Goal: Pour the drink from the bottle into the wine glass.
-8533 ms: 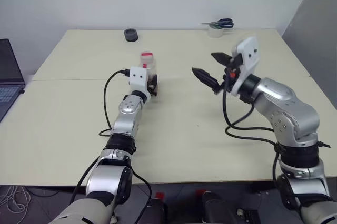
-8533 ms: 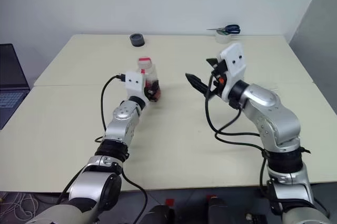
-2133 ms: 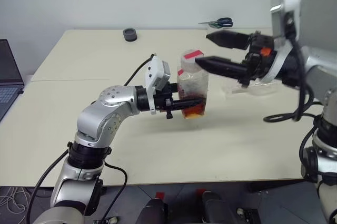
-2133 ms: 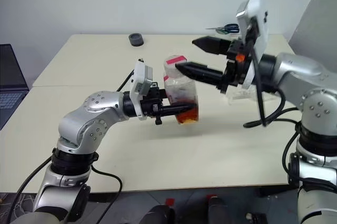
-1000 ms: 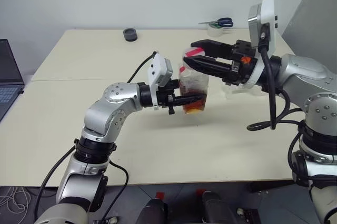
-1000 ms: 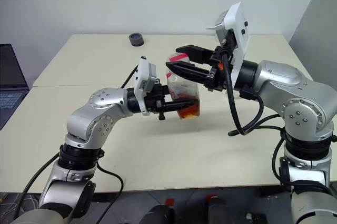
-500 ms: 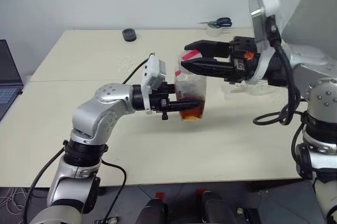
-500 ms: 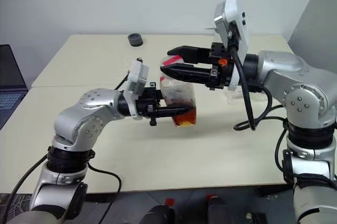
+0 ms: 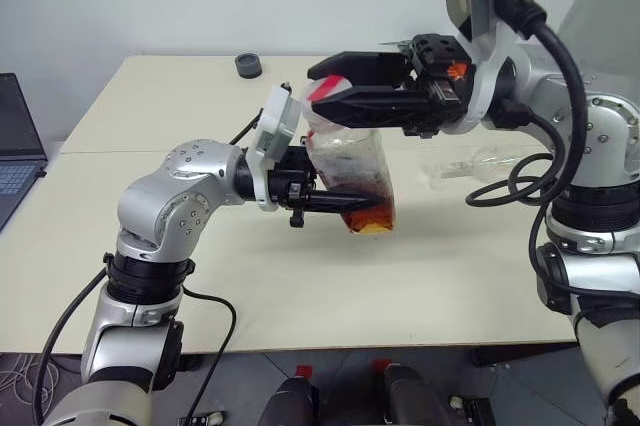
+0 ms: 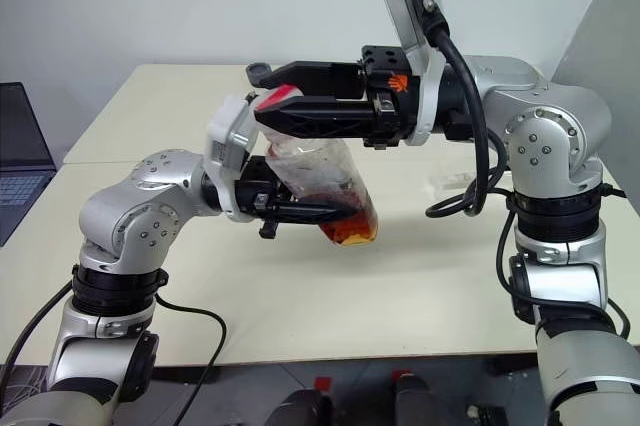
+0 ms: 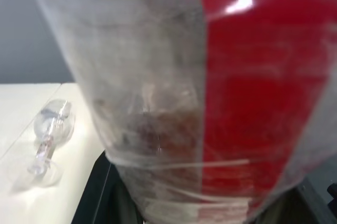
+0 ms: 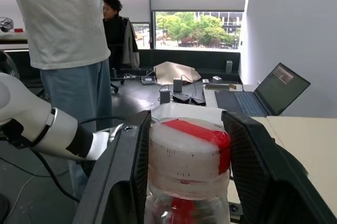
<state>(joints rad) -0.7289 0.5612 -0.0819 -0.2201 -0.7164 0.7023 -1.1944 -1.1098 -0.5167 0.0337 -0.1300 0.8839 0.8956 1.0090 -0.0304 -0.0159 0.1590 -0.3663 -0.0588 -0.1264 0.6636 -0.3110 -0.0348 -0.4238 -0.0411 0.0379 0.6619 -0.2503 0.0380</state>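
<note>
My right wrist view shows a person [image 12: 63, 34] standing behind; my left gripper [image 9: 335, 204] clamps the tilted bottle [image 9: 350, 171], my right gripper's [image 9: 330, 84] spread fingers flanking its cap [image 12: 189, 148].

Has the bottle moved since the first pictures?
Yes. The bottle then stood on the table near the black ring; now the left gripper holds it lifted and tilted.

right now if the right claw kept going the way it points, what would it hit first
The bottle's cap: the right claw already straddles it, fingers on either side. Whether they touch it is unclear.
</note>
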